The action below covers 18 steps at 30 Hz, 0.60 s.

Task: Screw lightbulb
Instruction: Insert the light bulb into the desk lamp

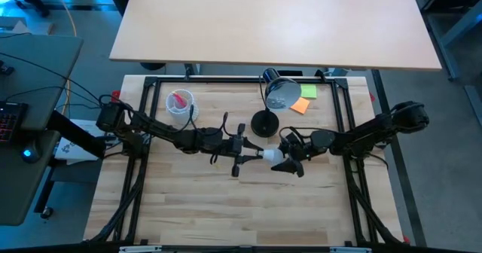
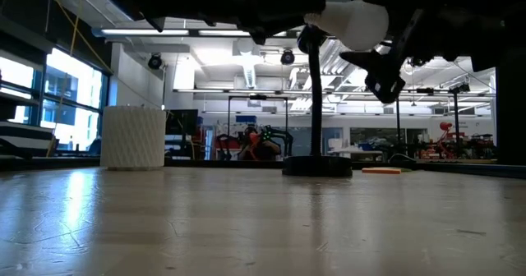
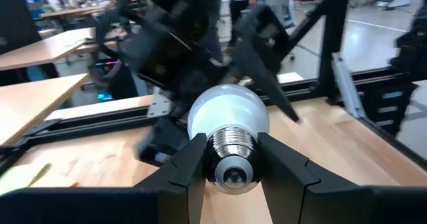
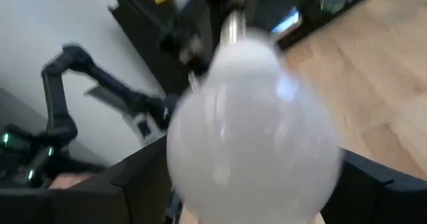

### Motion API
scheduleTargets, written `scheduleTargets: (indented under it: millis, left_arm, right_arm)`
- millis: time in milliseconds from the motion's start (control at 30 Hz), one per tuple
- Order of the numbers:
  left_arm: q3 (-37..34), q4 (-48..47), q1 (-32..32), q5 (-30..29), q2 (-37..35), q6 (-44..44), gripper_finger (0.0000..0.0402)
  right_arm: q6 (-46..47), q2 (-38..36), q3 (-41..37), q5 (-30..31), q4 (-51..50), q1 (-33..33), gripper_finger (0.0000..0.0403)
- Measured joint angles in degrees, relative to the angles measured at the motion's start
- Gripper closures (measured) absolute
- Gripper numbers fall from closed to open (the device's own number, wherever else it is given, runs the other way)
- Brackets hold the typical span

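We see the left gripper (image 3: pixel 230 167) clamped on the lightbulb (image 3: pixel 228 121) by its screw base, mid-air; the right gripper (image 1: pixel 290 161) spread wide around the globe, contact unclear.

even overhead light on bench (image 1: pixel 226 200), soft shadows. low view backlit: ceiling strip lights glare, arms above in silhouette. right wrist view heavily blurred, lightbulb (image 4: pixel 250 134) just ahead of right pincer out of focus. left wrist background motion-smeared.
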Motion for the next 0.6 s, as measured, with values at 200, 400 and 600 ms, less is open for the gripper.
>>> scheduleTargets:
  millis: [200,400,600]
  left_arm:
    - [0.0,0.03,0.07,-0.59,0.0,0.03,0.0296]
    - [0.0,-0.07,0.05,-0.25,-0.03,-0.3,0.0297]
    - [-0.52,0.62,0.65,-0.07,-0.13,-0.6,0.0299]
  right_arm:
    - [-0.02,0.02,-0.02,-0.49,-4.18,-1.39,0.0104]
    - [-2.89,-3.4,-0.11,1.78,-12.35,-0.76,0.0104]
    - [-3.55,-12.25,-0.13,18.35,-29.13,4.26,0.0104]
